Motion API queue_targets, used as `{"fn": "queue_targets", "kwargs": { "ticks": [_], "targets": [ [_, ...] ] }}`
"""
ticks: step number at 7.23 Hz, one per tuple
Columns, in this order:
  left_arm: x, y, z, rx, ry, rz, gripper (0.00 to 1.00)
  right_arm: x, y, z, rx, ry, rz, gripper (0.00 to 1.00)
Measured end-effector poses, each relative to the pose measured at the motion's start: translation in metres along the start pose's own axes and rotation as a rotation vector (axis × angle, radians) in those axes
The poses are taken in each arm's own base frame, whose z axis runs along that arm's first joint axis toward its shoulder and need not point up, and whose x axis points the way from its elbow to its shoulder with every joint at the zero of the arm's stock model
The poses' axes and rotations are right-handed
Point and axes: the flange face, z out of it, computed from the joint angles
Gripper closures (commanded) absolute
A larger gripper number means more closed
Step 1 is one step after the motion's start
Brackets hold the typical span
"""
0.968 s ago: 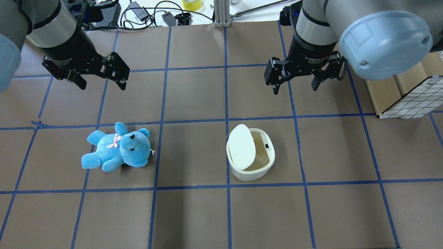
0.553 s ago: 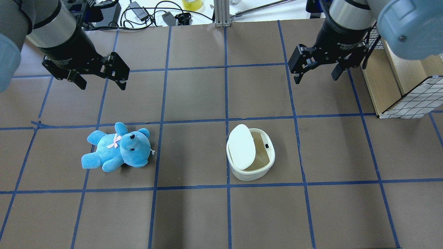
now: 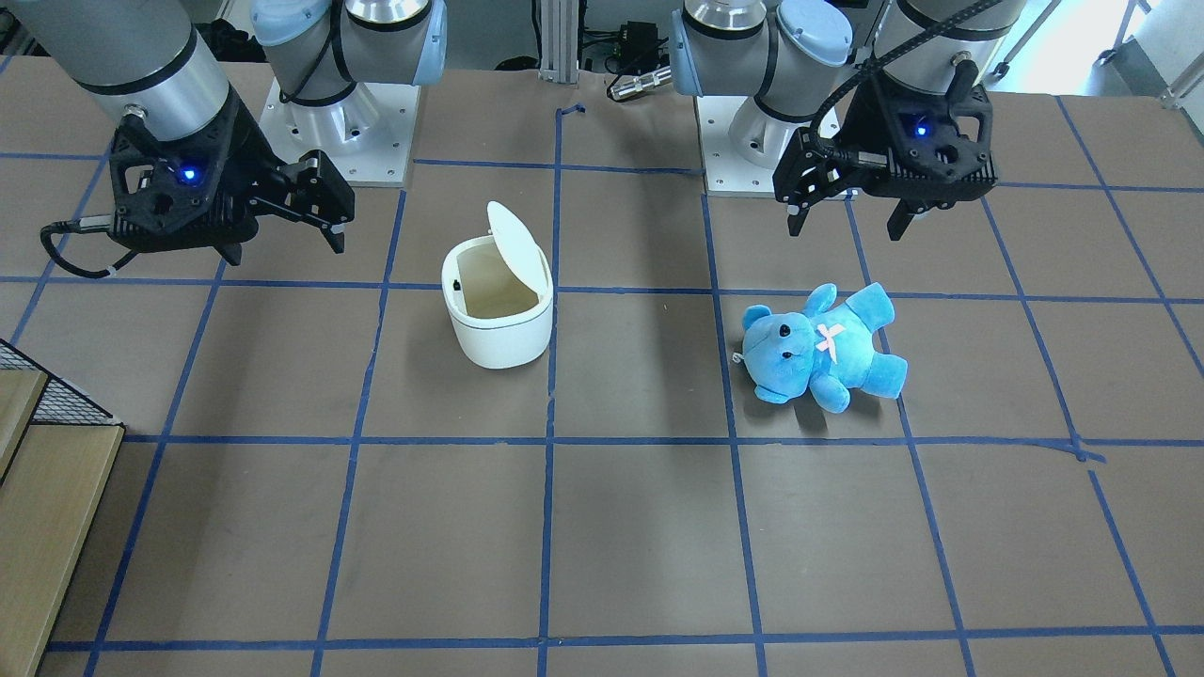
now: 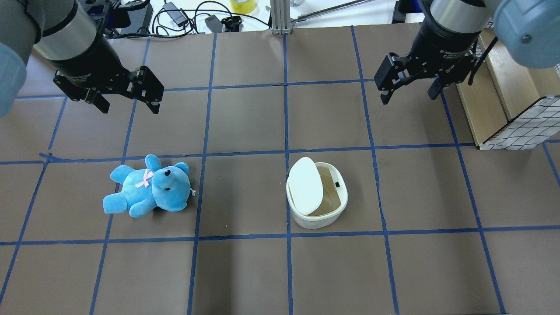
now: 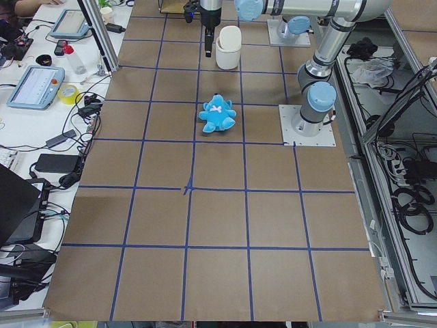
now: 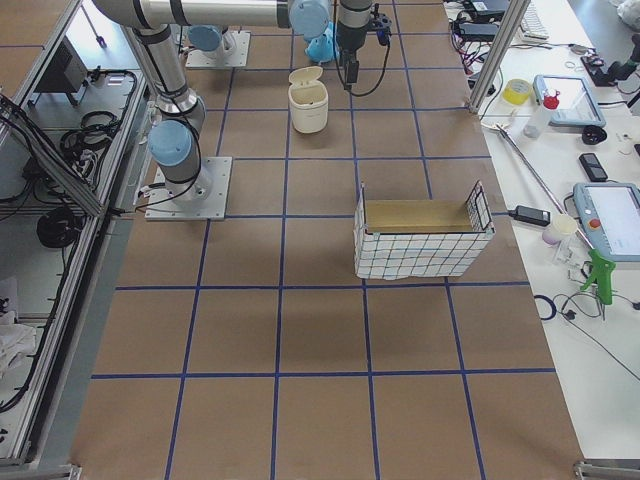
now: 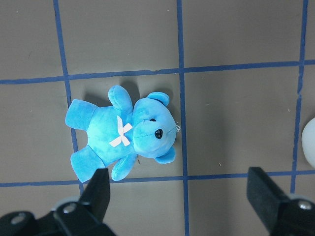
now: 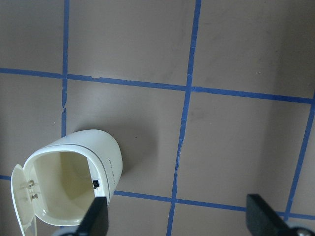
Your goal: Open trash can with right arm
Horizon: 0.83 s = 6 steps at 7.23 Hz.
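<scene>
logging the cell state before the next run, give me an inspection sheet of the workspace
surface: brown table with a blue tape grid, no spills seen
job's things: trash can upright, lid hinged up, beige inside showing, nothing seen in it
clutter: blue teddy bear lying face up, apart from the can
grippers: right gripper open, empty, clear of the can; left gripper open, empty
cables: thin black loop at the right gripper; ribbed hose on the left arm; loose leads past the far edge
surroundings: wire basket at the robot's right; tablet off the table
</scene>
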Motion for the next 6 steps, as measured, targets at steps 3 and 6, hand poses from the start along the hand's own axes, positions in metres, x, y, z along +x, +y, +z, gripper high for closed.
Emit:
{"fn": "queue_targets", "kwargs": {
  "ticks": [3, 6],
  "targets": [
    [0.000, 0.000, 0.000, 0.000, 0.000, 0.000, 0.00, -0.001, 0.002, -0.026, -0.008, 0.012, 0.016, 0.00],
    [0.000, 0.000, 0.000, 0.000, 0.000, 0.001, 0.00, -0.002, 0.002, -0.037, 0.005, 0.015, 0.019, 0.00]
  ]
}}
